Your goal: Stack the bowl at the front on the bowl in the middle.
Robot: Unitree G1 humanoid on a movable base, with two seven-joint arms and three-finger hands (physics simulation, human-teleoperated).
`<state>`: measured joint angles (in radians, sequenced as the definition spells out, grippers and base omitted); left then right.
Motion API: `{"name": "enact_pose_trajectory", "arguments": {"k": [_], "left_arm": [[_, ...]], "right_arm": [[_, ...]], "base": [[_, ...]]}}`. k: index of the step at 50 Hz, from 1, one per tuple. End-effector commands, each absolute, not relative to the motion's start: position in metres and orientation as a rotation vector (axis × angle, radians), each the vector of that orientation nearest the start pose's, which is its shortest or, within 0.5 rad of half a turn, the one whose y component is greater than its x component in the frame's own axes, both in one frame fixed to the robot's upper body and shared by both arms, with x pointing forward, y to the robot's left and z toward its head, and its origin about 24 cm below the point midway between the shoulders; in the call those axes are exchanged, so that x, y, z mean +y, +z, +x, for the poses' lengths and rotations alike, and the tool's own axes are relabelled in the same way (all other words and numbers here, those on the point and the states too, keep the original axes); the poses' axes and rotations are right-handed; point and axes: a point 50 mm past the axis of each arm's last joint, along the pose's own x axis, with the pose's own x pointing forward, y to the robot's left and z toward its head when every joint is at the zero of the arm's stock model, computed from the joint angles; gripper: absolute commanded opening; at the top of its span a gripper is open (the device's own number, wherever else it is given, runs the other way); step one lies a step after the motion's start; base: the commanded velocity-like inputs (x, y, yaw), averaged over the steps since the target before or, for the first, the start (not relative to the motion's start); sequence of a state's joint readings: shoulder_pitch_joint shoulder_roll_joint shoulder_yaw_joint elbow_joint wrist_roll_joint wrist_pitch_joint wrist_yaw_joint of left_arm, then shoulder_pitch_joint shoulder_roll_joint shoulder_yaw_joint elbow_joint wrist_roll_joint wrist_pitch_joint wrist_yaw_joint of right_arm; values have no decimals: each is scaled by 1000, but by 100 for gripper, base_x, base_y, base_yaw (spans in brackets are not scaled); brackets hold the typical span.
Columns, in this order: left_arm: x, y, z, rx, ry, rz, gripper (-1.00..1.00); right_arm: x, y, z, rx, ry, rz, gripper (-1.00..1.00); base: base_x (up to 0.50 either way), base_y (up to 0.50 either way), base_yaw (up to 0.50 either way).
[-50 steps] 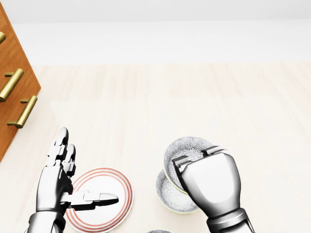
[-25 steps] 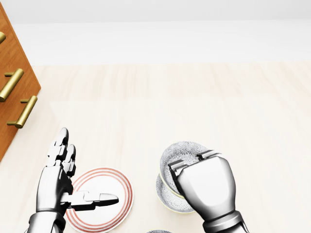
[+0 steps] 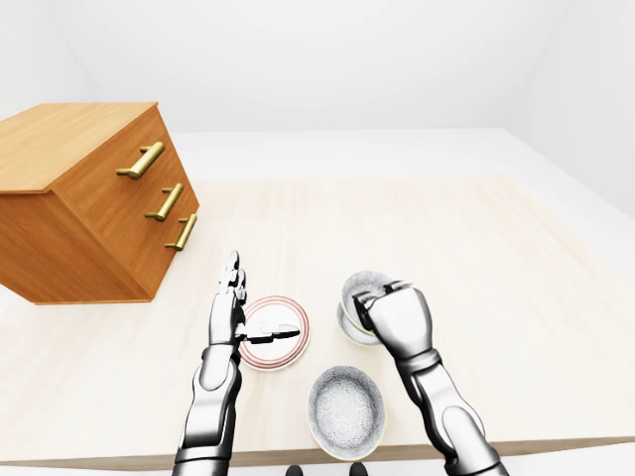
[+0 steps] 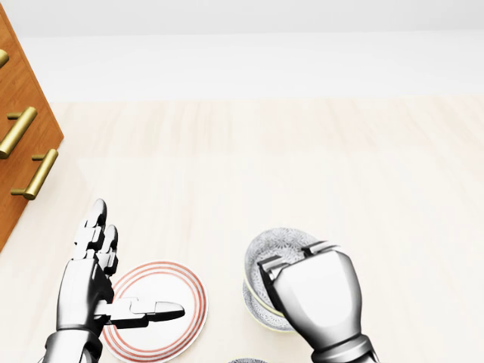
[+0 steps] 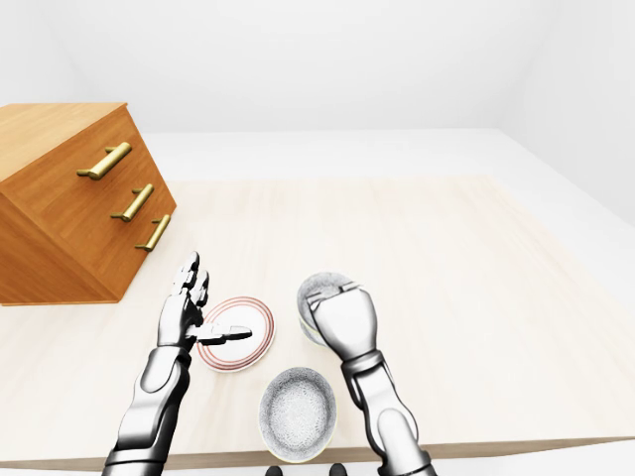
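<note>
My right hand [image 4: 291, 259] is shut on the rim of a grey patterned bowl [image 4: 274, 248], at the lower middle of the head view. This bowl tilts slightly and sits low over a second matching bowl [image 4: 252, 305], of which only the left rim shows beneath it. I cannot tell whether the two touch. A third patterned bowl [image 3: 345, 412] rests on the table nearer the bottom edge of the left-eye view. My left hand [image 4: 132, 261] is open, fingers straight, with its thumb reaching over a plate.
The white plate with red rings [image 4: 162, 291] lies left of the bowls under my left thumb. A wooden dresser with brass handles [image 3: 89, 198] stands at the left on the pale wooden table [image 3: 476, 258]. The table's near edge runs along the bottom of the left-eye view.
My right hand has carried the held bowl down and slightly left in the head view, so it now covers most of the bowl below. The left hand and the camera have not moved.
</note>
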<state>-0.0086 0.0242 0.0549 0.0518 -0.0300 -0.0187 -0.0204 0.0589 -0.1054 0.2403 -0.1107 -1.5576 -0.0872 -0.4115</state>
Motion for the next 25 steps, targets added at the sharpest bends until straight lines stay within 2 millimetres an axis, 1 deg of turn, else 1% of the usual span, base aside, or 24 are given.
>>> {"name": "enact_pose_trajectory", "arguments": {"k": [1, 25], "left_arm": [[166, 33, 255, 23, 34, -7, 100], [166, 33, 255, 23, 35, -7, 100]], "right_arm": [[-103, 68, 228, -614, -104, -1481, -100], [-103, 70, 228, -629, -116, -1481, -100]], "base": [[0, 0, 0], [0, 0, 0]]}}
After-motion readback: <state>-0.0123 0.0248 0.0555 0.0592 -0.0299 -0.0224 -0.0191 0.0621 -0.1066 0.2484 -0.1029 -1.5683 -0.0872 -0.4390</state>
